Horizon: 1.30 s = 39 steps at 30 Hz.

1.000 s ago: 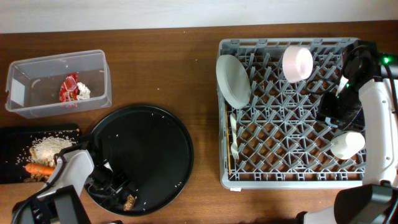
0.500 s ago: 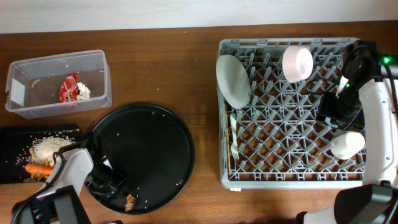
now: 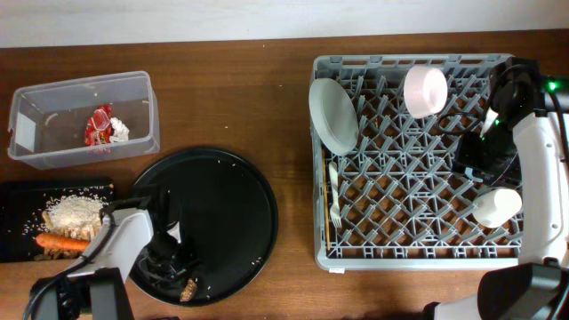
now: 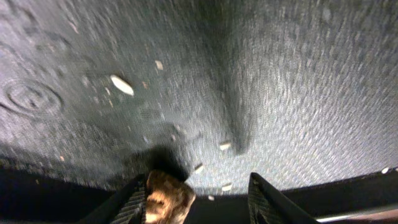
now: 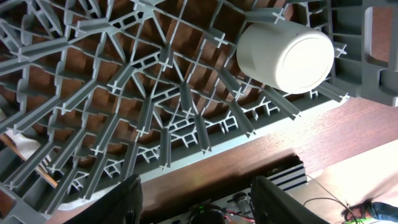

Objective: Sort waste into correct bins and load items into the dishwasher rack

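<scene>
**Surface** (image 3: pixel 267 98): brown wood.

**Clear tub** (image 3: pixel 82 80), far left. It holds the red snack wrapper (image 3: pixel 97 126) and the crumpled white paper (image 3: pixel 119 131), which touch each other.

**Shallow black tray** (image 3: pixel 22 191), left edge, near the tub. It holds white rice (image 3: pixel 73 212), with an orange carrot (image 3: pixel 59 241) just beside it.

**Round black tray** (image 3: pixel 213 204), centre-left. Stray grains are scattered over it, and one brown food scrap (image 3: pixel 187 289) lies by the rim nearest the robot.

**Left arm** (image 3: pixel 120 236): reaches over that rim. In the overhead view its jaws are dark against the dark tray and cannot be made out. The left wrist view shows them spread, low over the tray floor. The scrap (image 4: pixel 168 196) lies against the inner face of one finger, and the other finger stands apart from it. Single rice grains (image 4: pixel 122 84) show clearly here.

**Dishwasher rack** (image 3: pixel 409 260), right.
- White plate (image 3: pixel 332 116): on edge at the left side.
- Pink bowl (image 3: pixel 425 90): at the far side.
- White fork (image 3: pixel 335 191) and chopstick (image 3: pixel 327 233): lying along the left side.
- Cream cup (image 3: pixel 496 206): at the right side.

**Right arm** (image 3: pixel 533 151): over the rack's right side. Only the right wrist view shows its jaws, which are spread with nothing between them, above the rack's edge. The cream cup (image 5: pixel 285 56) sits among the pegs nearby.
</scene>
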Each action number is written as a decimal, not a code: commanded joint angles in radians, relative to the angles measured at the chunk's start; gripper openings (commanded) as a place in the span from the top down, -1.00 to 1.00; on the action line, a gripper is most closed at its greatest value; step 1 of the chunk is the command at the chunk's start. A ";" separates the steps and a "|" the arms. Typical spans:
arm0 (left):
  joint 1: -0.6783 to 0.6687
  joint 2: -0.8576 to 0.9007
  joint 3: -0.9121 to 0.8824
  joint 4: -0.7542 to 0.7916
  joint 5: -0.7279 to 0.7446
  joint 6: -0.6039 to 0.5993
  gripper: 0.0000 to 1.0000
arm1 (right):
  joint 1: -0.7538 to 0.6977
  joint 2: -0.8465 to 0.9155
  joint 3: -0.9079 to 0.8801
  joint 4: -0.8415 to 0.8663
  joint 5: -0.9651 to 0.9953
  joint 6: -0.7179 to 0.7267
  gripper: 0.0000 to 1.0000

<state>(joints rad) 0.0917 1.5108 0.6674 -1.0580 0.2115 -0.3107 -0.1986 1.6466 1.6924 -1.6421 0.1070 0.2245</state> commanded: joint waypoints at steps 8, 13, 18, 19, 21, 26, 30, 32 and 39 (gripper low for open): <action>-0.026 -0.005 0.002 -0.029 0.015 -0.076 0.26 | -0.005 -0.004 0.006 0.000 -0.003 -0.007 -0.18; -0.026 -0.005 0.000 -0.062 0.021 -0.097 0.09 | -0.005 -0.004 0.006 0.000 -0.002 -0.006 -0.18; -0.027 -0.005 -0.018 -0.061 0.022 -0.123 0.12 | -0.005 -0.004 0.006 0.000 -0.003 -0.006 -0.18; -0.027 -0.005 -0.018 -0.062 0.029 -0.122 0.12 | -0.005 -0.004 0.006 0.000 -0.003 -0.007 -0.18; -0.027 -0.005 -0.018 -0.063 0.029 -0.122 0.20 | -0.005 -0.004 0.006 0.000 -0.003 -0.007 -0.18; -0.027 -0.005 -0.018 -0.060 0.029 -0.122 0.75 | -0.005 -0.004 0.006 0.000 -0.003 -0.007 -0.18; -0.026 -0.005 -0.018 -0.044 0.029 -0.122 0.99 | -0.005 -0.004 0.006 0.000 -0.003 -0.006 -0.18; -0.025 -0.005 -0.017 -0.023 0.029 -0.122 0.99 | -0.005 -0.004 0.006 0.000 -0.003 -0.007 -0.18; 0.017 -0.006 0.261 0.008 -0.056 -0.122 0.99 | -0.005 -0.004 0.006 0.000 -0.003 -0.007 -0.18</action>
<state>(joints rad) 0.0746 1.5131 0.7883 -1.0618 0.2043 -0.4309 -0.1986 1.6466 1.6924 -1.6424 0.1066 0.2241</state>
